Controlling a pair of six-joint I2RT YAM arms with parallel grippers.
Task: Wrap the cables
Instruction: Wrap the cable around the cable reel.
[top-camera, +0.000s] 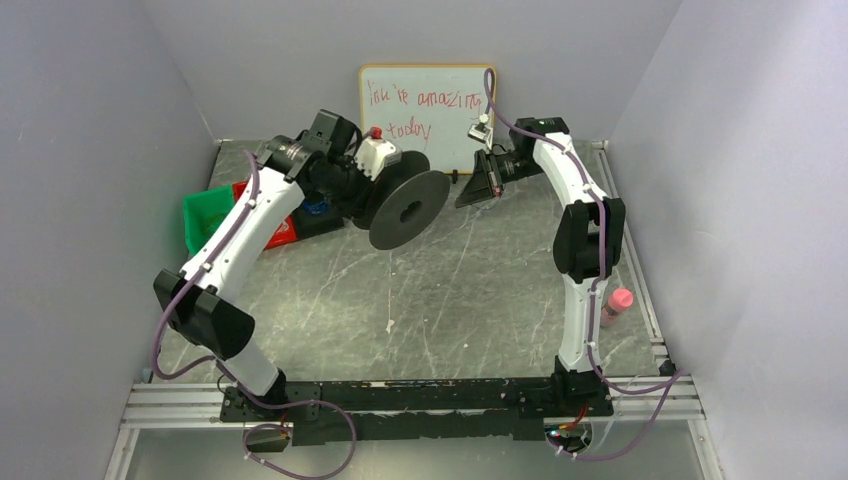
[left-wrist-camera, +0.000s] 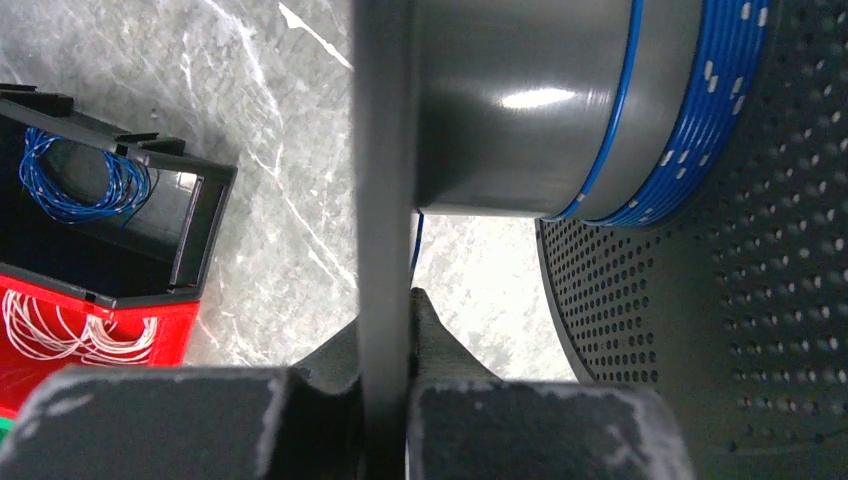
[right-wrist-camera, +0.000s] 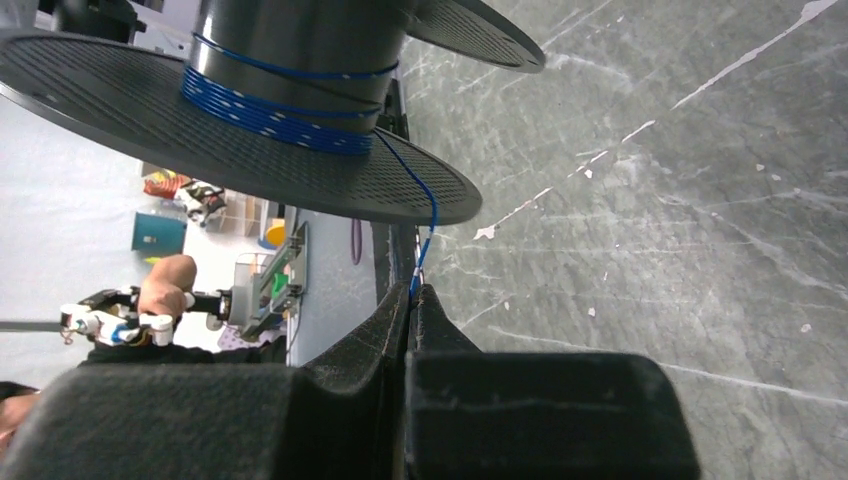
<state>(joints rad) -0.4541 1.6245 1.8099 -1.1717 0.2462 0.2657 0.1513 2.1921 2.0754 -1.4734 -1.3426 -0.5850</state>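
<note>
A dark grey spool (top-camera: 405, 205) is held up over the table at the back centre. My left gripper (left-wrist-camera: 385, 330) is shut on the spool's near flange (left-wrist-camera: 383, 200), which runs up between its fingers. A thin blue cable (right-wrist-camera: 275, 110) is wound several turns round the spool's core; it also shows in the left wrist view (left-wrist-camera: 715, 100). A free strand (right-wrist-camera: 425, 225) runs down from the spool into my right gripper (right-wrist-camera: 413, 292), which is shut on it. In the top view my right gripper (top-camera: 480, 185) is just right of the spool.
A black bin (left-wrist-camera: 120, 200) with a coil of blue cable and a red bin (left-wrist-camera: 80, 335) with white cable stand at the left by a green bin (top-camera: 205, 215). A whiteboard (top-camera: 425, 115) leans on the back wall. A pink bottle (top-camera: 617, 303) stands at the right.
</note>
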